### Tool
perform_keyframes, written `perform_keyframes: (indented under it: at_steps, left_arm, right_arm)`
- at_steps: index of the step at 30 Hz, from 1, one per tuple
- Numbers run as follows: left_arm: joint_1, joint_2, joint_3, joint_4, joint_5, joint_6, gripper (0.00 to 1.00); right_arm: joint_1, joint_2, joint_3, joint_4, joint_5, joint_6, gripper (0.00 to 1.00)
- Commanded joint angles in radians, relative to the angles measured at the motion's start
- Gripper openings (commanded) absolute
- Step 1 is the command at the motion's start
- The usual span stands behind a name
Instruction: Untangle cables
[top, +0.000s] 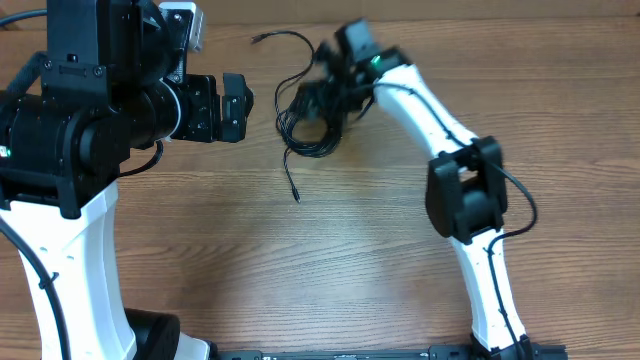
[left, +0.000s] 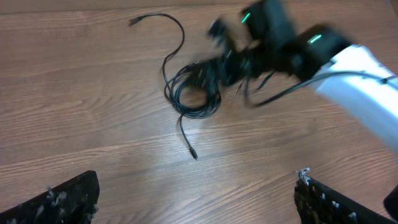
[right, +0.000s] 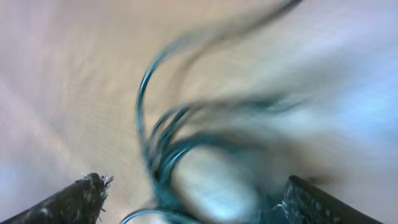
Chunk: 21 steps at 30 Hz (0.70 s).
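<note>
The cables (top: 308, 128) are a coiled black bundle at the far middle of the wooden table. One strand curls up to a plug tip at the far left, and another ends in a plug tip nearer me. My right gripper (top: 328, 88) is motion-blurred right over the bundle's right side. In the right wrist view its fingers (right: 193, 183) are wide apart with blurred cable loops (right: 163, 152) between them. My left gripper (top: 236, 106) is open and empty, left of the bundle. In the left wrist view its fingers (left: 198, 179) are wide apart, well short of the cables (left: 194, 94).
The table (top: 330, 270) is bare wood. The right arm (top: 440, 130) stretches from the front right to the bundle. The bulky left arm (top: 70, 120) fills the left side.
</note>
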Motion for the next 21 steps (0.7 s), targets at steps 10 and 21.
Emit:
perform_keyframes:
  at_steps: [10, 21]
  left_arm:
    - [-0.006, 0.048, 0.0, 0.045, -0.075, 0.042, 1.0]
    - [-0.007, 0.488, 0.0, 0.149, 0.089, 0.328, 1.0]
  right_arm:
    - [-0.028, -0.061, -0.019, -0.042, 0.32, -0.109, 1.0]
    - [-0.205, -0.233, 0.223, -0.28, 0.319, -0.116, 1.0]
